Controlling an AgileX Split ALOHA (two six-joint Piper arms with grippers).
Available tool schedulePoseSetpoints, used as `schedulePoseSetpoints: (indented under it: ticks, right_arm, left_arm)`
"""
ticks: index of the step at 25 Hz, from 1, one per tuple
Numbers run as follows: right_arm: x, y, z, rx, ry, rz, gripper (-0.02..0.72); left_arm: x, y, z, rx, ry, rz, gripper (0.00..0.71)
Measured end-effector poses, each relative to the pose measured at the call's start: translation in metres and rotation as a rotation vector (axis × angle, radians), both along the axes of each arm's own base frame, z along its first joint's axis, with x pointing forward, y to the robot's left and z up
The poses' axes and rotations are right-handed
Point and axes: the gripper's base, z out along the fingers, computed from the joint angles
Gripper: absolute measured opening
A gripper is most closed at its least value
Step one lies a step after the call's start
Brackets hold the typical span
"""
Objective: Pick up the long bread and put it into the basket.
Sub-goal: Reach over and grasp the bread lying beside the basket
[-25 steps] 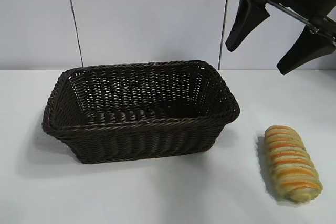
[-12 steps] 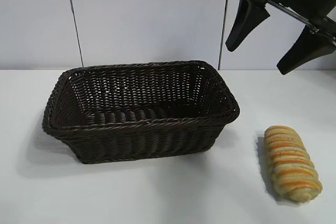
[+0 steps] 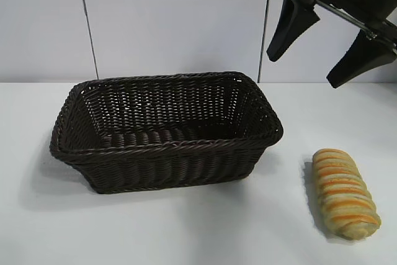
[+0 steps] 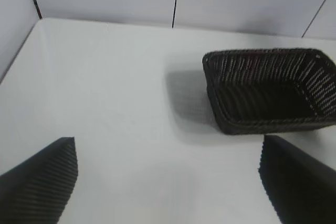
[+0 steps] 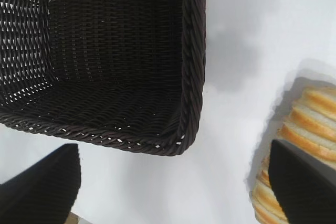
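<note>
The long bread [image 3: 344, 193], a ridged golden-tan loaf striped orange and cream, lies on the white table at the front right, apart from the basket. It also shows in the right wrist view [image 5: 310, 129], partly behind one finger. The dark-brown wicker basket [image 3: 164, 147] stands at the table's middle, empty; it shows in the left wrist view [image 4: 273, 124] and the right wrist view [image 5: 191, 77] too. My right gripper [image 3: 329, 44] hangs open high above the table, behind the bread and to the right of the basket [image 5: 173, 182]. My left gripper [image 4: 168, 182] is open over bare table, away from the basket.
The white table [image 3: 186, 234] runs to a pale panelled back wall [image 3: 173, 17]. Bare table lies between the basket and the bread.
</note>
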Motion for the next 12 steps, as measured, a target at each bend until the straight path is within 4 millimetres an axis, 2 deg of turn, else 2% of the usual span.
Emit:
schedulePoseSetpoints:
  ticks: [4,9,12]
  right_arm:
    - [-0.016,-0.009,0.024,-0.076,-0.053,-0.014,0.695]
    - [-0.044,-0.020,0.058,-0.150,-0.115,-0.032,0.695]
    - [-0.059,-0.025,0.071,-0.181,-0.130,-0.041,0.695]
  left_arm:
    - [0.007,0.001,-0.027,-0.017,0.086,-0.003,0.679]
    - [0.008,0.000,-0.027,0.009,0.079,-0.036,0.679]
    - [0.009,0.000,-0.027,0.015,0.072,-0.040,0.679]
